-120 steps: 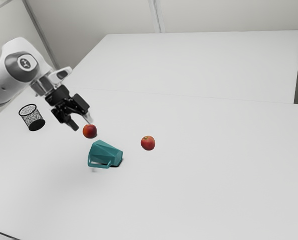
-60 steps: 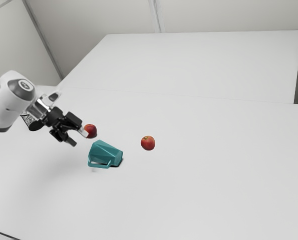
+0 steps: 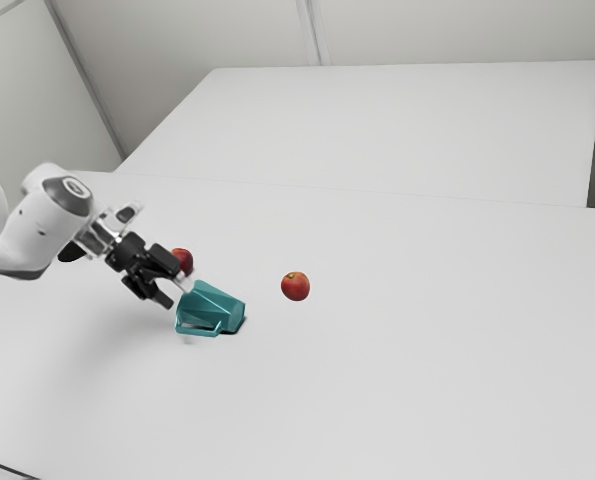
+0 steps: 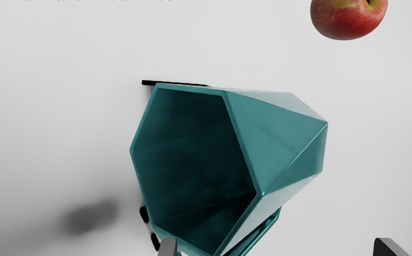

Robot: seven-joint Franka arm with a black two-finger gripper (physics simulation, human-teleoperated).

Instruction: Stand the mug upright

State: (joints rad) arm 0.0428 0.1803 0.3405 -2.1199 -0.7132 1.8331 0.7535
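The teal faceted mug (image 3: 213,308) lies on its side on the table, its mouth turned toward the arm and its handle on the side nearer the exterior view's bottom edge. My gripper (image 3: 178,295) is open, just beside the mug's mouth end. In the wrist view the dark inside of the mug (image 4: 195,156) shows, and the gripper (image 4: 275,248) has its fingertips wide apart, one overlapping the mug's rim near the handle. Whether that finger touches the mug I cannot tell.
One red apple (image 3: 295,286) rests beyond the mug, toward the exterior view's right. Another apple (image 3: 183,260) sits just behind the gripper. A dark mesh cup (image 3: 72,252) is partly hidden behind the arm on the white table (image 3: 397,380).
The arm has come down and then moved toward the exterior view's right, bringing my open gripper close to the mug. Mug and apples have stayed where they were.
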